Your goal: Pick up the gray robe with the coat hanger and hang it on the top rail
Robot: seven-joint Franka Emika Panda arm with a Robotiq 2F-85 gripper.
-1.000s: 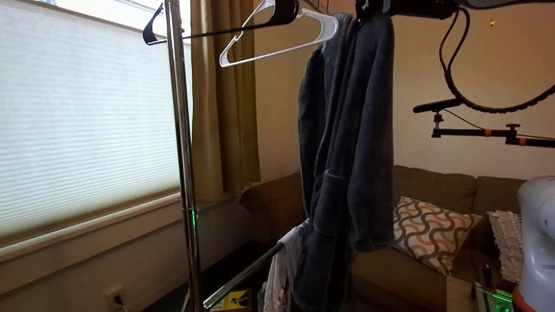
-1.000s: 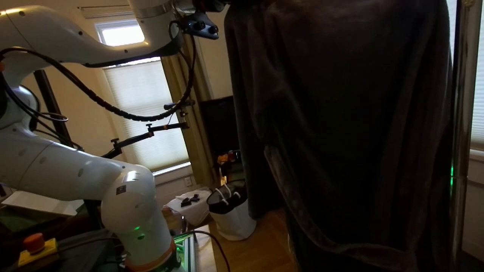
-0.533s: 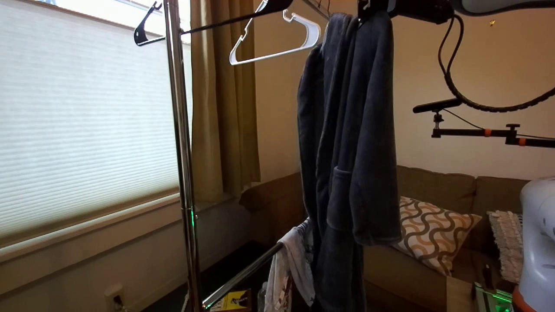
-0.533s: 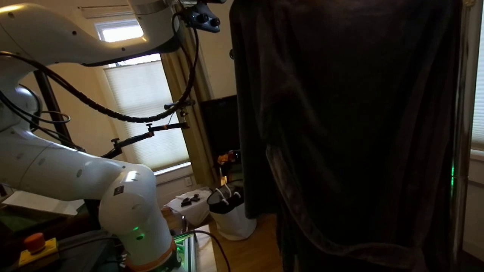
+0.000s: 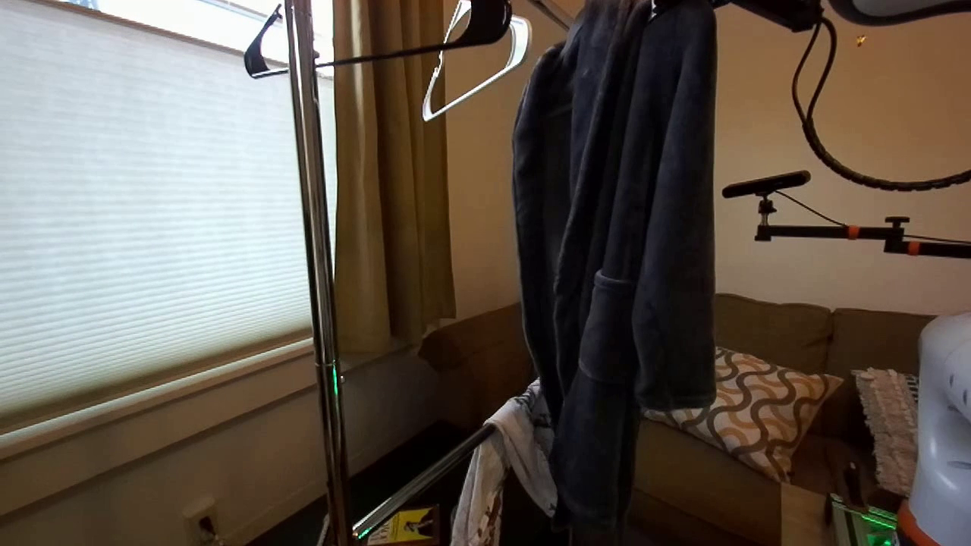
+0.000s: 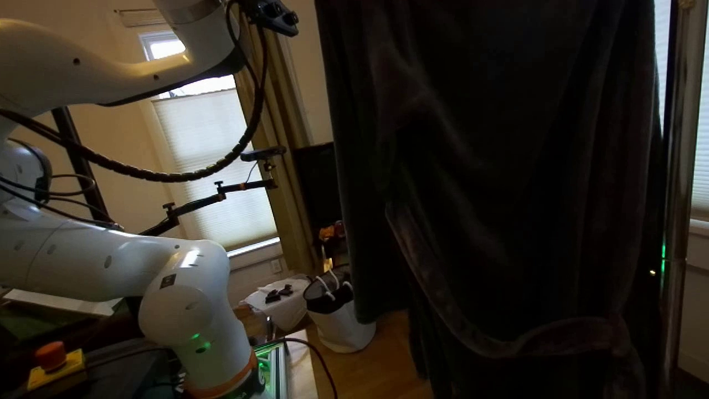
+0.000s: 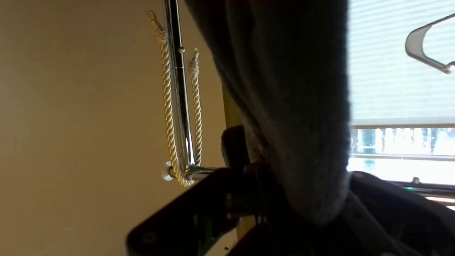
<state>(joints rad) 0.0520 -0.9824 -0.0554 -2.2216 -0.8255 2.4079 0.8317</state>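
The gray robe [image 5: 614,227] hangs full length beside the rack in an exterior view; it fills the right of an exterior view as a dark sheet [image 6: 498,166]. My gripper [image 7: 284,174] is shut on the robe's top in the wrist view, with fabric [image 7: 305,142] bunched between its dark fingers. In both exterior views its fingertips are cut off or hidden at the top edge. The robe's own hanger cannot be made out. The top rail [image 5: 552,12] shows as a short piece left of the robe's top; its corner end shows in the wrist view [image 7: 204,171].
A white hanger [image 5: 522,45] and a black hanger [image 5: 493,23] hang near the robe. A metal upright [image 5: 318,265] stands left. A whitish cloth [image 5: 523,447] drapes over the lower crossbar [image 5: 425,481]. Rope [image 7: 167,92] hangs at the rack's corner. A couch stands behind.
The robe has risen with my gripper and shifted right in an exterior view, more so over the last half second. The arm has drawn back. The white hanger has swung and turned.
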